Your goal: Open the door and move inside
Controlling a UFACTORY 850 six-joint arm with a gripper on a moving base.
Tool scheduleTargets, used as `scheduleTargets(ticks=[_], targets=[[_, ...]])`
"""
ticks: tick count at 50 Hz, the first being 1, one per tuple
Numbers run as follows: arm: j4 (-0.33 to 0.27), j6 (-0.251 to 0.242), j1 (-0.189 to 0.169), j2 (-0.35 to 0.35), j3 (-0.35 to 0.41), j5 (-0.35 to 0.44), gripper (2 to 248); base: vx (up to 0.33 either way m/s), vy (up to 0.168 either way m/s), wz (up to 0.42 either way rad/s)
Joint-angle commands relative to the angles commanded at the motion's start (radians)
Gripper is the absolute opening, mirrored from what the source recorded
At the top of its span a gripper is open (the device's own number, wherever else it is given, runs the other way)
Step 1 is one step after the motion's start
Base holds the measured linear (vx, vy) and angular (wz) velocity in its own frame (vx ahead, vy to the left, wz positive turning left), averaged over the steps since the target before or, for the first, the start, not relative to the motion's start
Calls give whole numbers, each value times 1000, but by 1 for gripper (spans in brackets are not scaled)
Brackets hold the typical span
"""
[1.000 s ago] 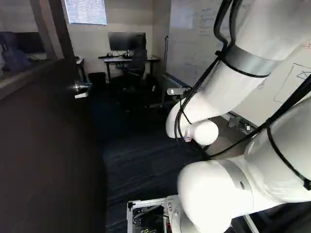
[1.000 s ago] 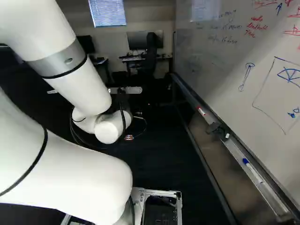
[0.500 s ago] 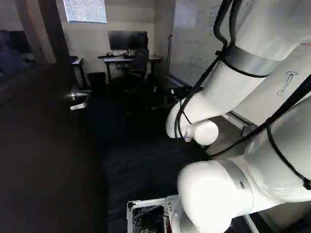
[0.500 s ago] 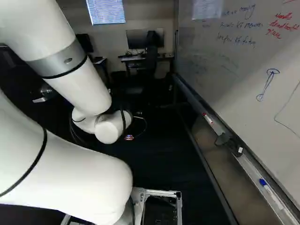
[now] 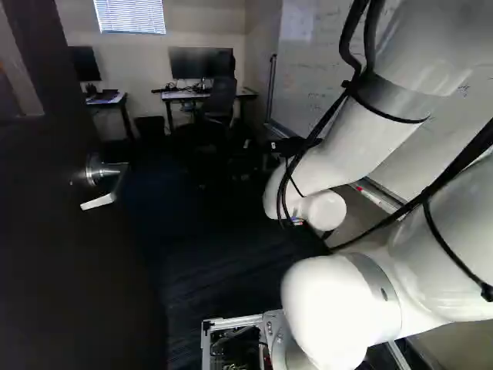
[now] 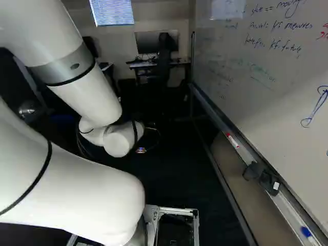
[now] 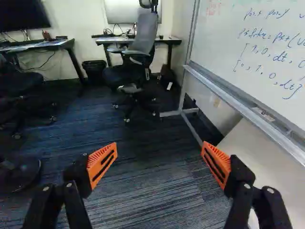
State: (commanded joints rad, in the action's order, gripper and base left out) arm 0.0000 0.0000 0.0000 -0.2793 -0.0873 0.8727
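A dark door (image 5: 69,270) stands open along the left of the left base view, its silver lever handle (image 5: 104,181) facing the room. Part of the handle (image 6: 28,109) shows beside my arm in the right base view. My gripper (image 5: 291,146) is a dark shape beyond the white wrist, right of the door and apart from its handle; its fingertips are hidden there. In the wrist view the gripper (image 7: 159,164) is open, orange pads wide apart over dark carpet, nothing between them. The door does not show there.
A whiteboard (image 6: 256,72) with a marker tray (image 6: 246,154) runs close along my right side. Farther ahead are an office chair (image 7: 136,52), desks (image 7: 169,41) and a bin (image 7: 94,70). Dark carpet (image 7: 143,191) lies ahead, with a chair base (image 7: 21,174) at one side.
The base has moved forward alongside the door; its handle now looks nearer and farther left, and the whiteboard has slid past on the right. The arm keeps its pose against its lowest joint.
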Motion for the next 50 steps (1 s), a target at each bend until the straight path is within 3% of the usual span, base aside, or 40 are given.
scheduleTargets(ticks=[50], targets=[[0,0,0,0,0,0,247,211,7,-4]])
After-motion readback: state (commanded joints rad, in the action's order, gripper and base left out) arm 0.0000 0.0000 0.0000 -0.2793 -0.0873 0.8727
